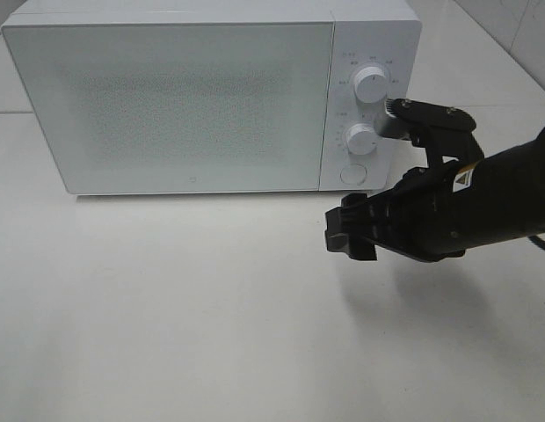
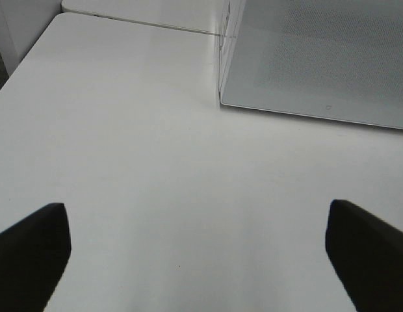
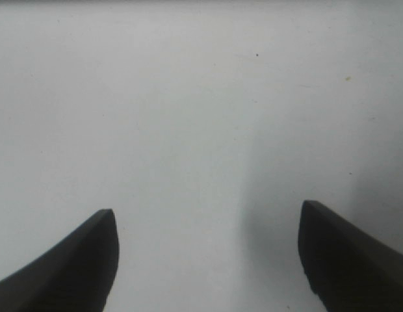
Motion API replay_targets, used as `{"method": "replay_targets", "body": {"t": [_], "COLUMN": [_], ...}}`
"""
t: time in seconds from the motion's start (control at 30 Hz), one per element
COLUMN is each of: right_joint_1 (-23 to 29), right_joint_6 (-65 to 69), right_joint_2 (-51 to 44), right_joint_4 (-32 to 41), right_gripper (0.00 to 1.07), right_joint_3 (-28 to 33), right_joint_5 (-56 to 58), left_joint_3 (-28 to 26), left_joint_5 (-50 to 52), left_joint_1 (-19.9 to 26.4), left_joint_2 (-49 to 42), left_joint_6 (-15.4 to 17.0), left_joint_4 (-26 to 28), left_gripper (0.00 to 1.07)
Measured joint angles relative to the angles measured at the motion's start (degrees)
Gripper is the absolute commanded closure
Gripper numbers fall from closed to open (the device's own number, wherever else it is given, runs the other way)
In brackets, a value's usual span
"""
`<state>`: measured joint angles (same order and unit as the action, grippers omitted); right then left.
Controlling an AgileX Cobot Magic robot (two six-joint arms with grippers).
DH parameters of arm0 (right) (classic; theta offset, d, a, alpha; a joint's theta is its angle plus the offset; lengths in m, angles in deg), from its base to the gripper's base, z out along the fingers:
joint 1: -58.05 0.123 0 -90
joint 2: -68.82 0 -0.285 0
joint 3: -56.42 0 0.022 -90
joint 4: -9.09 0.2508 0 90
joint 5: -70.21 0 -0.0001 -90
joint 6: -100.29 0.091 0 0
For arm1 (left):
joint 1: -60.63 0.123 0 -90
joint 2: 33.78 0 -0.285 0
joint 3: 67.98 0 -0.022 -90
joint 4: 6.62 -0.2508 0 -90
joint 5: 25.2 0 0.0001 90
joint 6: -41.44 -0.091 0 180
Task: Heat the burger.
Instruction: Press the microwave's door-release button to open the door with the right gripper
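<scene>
The burger is not in any view. The white microwave stands at the back of the table with its door shut; the frosted door hides the inside. My right gripper hangs over the table just in front of the microwave's control panel, pointing left. In the right wrist view it is open and empty over bare table. My left gripper is open and empty, high over the table, facing the microwave's left front corner. The left arm is outside the exterior high view.
The panel has two round knobs and a round button below them. The white table stretches in front of the microwave. A table seam and edge lie behind the microwave's left side.
</scene>
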<state>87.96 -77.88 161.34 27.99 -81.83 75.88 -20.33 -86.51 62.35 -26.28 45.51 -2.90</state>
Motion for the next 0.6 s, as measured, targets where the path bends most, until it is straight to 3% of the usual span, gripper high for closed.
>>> {"method": "replay_targets", "body": {"t": [0.3, 0.6], "right_joint_1": [-0.97, -0.97], "right_joint_6": [0.00, 0.00], "right_joint_2": [-8.71, -19.19], "right_joint_4": [-7.79, -9.11], "right_gripper": [0.33, 0.33], "right_joint_3": [-3.95, -4.24], "right_joint_5": [17.48, 28.53], "left_joint_3": [0.00, 0.00], "left_joint_5": [0.00, 0.00], "left_joint_1": [0.00, 0.00], "left_joint_2": [0.00, 0.00], "left_joint_6": [0.00, 0.00], "left_joint_4": [0.00, 0.00], "left_gripper": [0.07, 0.07]}}
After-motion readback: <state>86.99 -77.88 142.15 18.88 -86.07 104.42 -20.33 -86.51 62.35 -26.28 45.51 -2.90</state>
